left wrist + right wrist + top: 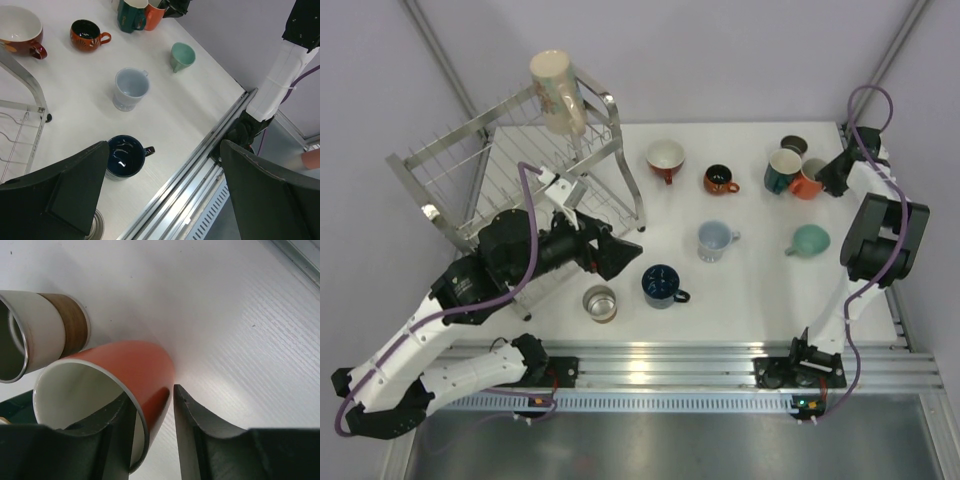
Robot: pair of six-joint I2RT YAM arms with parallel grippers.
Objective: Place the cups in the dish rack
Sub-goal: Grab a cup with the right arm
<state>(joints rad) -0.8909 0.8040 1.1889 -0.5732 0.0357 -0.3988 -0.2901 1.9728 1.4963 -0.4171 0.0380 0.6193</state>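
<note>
My right gripper (827, 177) (150, 396) straddles the wall of the orange cup (807, 184) (131, 360) at the back right. One finger is inside it, the other just outside, with a narrow gap still showing. A dark teal cup (782, 171) and a small brown-banded cup (50, 335) stand against the orange one. My left gripper (618, 255) (164, 150) hangs wide open and empty above the navy cup (662, 285) (125, 157). On the dish rack (440, 160) at the back left, a tall beige cup (557, 92) sits on the top tier.
Loose on the white table stand a shiny steel cup (600, 303), a pale blue cup (714, 241), a mint cup (809, 240), a red cup (666, 158) and a small orange-and-black cup (720, 180). The metal rail (720, 365) runs along the near edge.
</note>
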